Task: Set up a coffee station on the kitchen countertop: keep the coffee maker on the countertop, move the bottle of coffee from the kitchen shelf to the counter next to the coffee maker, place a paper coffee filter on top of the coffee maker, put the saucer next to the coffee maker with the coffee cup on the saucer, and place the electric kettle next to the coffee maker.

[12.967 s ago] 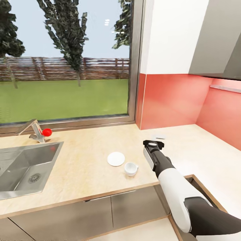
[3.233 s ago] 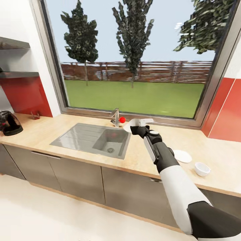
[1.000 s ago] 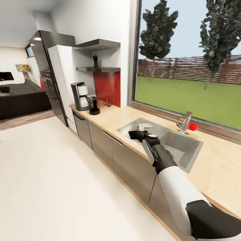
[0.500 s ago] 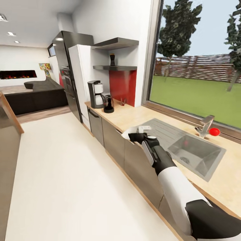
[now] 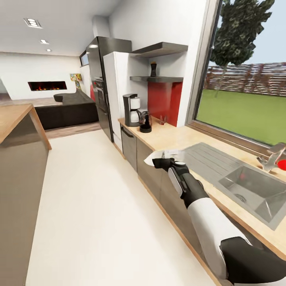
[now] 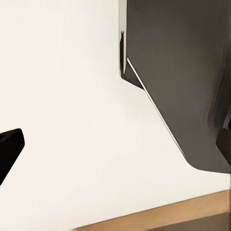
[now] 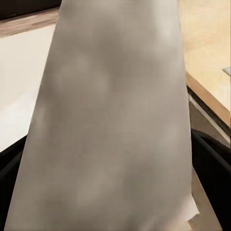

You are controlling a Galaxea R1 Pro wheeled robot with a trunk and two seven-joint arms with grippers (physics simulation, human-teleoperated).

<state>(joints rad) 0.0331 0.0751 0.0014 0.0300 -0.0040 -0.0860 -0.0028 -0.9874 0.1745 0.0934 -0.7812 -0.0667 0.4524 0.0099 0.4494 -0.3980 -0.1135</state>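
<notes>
White paper coffee filter (image 5: 153, 158) sits clamped in the right gripper (image 5: 162, 162), held out over the front edge of the light wooden countertop (image 5: 186, 139), beside the steel sink (image 5: 246, 186). In the right wrist view the filter (image 7: 115, 120) spans the space between the black fingers (image 7: 211, 168). Far along the counter stand the black coffee maker (image 5: 131, 110) and dark electric kettle (image 5: 145, 121), touching or nearly so. A dark coffee bottle (image 5: 153, 69) stands on the grey wall shelf (image 5: 157, 79) above. Whether the left gripper's jaws are parted cannot be told.
</notes>
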